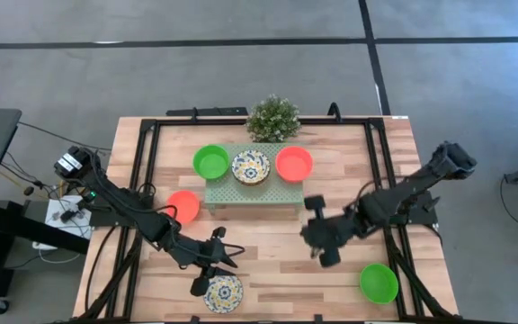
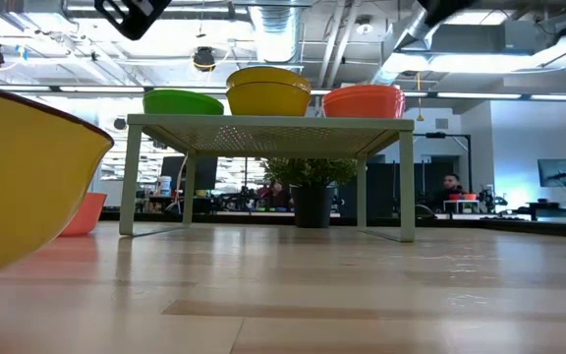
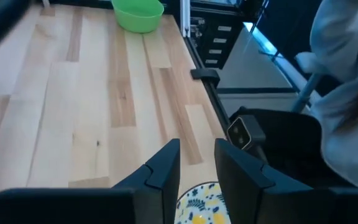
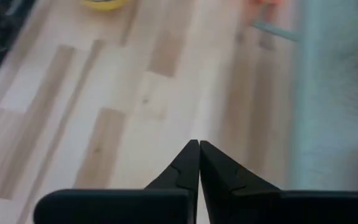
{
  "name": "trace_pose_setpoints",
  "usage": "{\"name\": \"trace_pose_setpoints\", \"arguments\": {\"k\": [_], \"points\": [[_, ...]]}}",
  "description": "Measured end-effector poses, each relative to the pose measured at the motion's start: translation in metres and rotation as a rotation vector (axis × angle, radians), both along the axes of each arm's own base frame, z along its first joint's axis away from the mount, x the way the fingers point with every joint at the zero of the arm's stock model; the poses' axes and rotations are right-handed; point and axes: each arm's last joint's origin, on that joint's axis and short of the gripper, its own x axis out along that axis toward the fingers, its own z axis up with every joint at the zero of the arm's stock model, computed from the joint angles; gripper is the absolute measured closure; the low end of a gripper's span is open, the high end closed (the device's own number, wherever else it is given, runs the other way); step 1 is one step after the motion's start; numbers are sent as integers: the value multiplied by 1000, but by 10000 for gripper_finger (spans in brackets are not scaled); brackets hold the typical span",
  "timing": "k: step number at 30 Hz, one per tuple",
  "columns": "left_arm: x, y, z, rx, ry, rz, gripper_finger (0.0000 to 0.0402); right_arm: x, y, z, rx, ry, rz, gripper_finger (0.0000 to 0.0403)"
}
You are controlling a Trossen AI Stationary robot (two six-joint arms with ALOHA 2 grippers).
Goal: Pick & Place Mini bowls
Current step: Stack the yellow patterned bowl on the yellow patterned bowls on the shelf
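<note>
The pale green platform (image 1: 252,191) carries a green bowl (image 1: 210,161), a patterned bowl (image 1: 251,166) and an orange-red bowl (image 1: 294,164). The right gripper (image 1: 320,243), fingers pressed together and empty, hangs above bare wood. The left gripper (image 1: 212,270), fingers parted, hovers over another patterned bowl (image 1: 223,293)

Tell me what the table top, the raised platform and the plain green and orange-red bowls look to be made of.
Table top: pale wood planks with visible grain and seams, satin finish.
Platform: pale green and perforated, on thin legs; probably painted sheet metal, though plastic is possible.
Green bowl and orange-red bowl: uniform bright colour and a smooth surface; likely plastic or melamine, but glazed ceramic cannot be ruled out.
</note>
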Motion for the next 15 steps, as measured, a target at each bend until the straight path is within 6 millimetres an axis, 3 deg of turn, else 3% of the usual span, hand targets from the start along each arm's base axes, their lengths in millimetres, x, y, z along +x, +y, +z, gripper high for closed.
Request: {"name": "trace_pose_setpoints", "arguments": {"k": [7, 15], "points": [[-2, -4, -6, -39, 57, 34, 301, -12, 12, -40, -12, 24, 60, 399], [29, 6, -14, 55, 297, 110, 301, -21, -9, -31, 54, -40, 52, 401]]}}
